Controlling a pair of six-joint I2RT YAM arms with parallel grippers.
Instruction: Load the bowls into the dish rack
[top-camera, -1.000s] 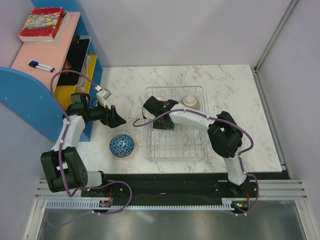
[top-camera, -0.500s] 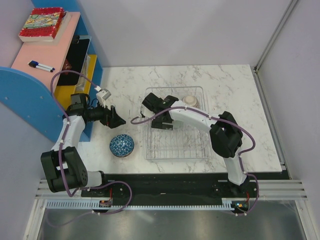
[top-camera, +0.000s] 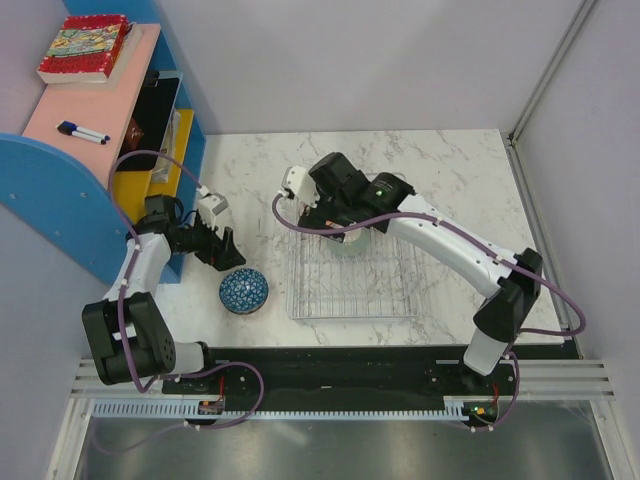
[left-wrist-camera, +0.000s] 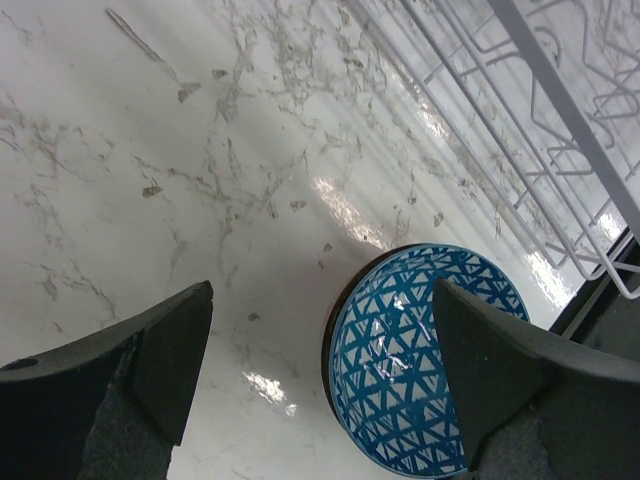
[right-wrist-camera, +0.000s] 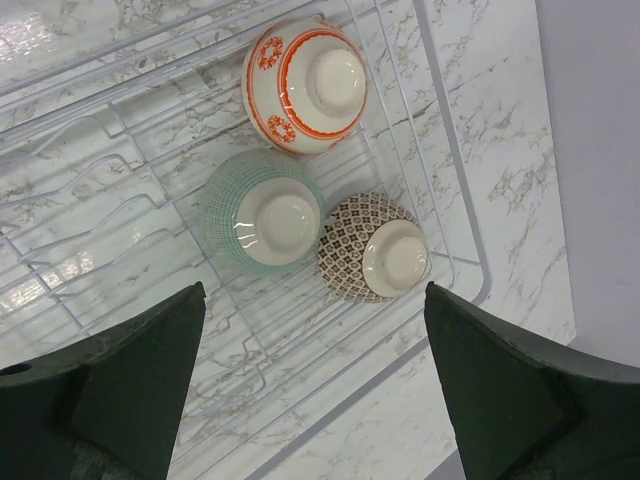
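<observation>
Right end effector (right-wrist-camera: 314, 288) is lifting off dish rack (top-camera: 340, 290), jaws apart. Left end effector (left-wrist-camera: 322, 290), likewise apart, is nearing blue bowl (left-wrist-camera: 420, 360).

Place: robot lab, mock kitchen
Walls: grey panels (top-camera: 400, 60), 12 o'clock
Surface: marble tabletop (top-camera: 470, 170), dish rack (top-camera: 350, 290)
Mounting: aluminium rail (top-camera: 350, 405), 6 o'clock

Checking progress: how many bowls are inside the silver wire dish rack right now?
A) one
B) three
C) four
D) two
B: the right wrist view shows a red-and-white bowl, a green-checked bowl and a brown-patterned bowl overturned in the silver wire dish rack; the blue patterned bowl sits outside it.
</observation>
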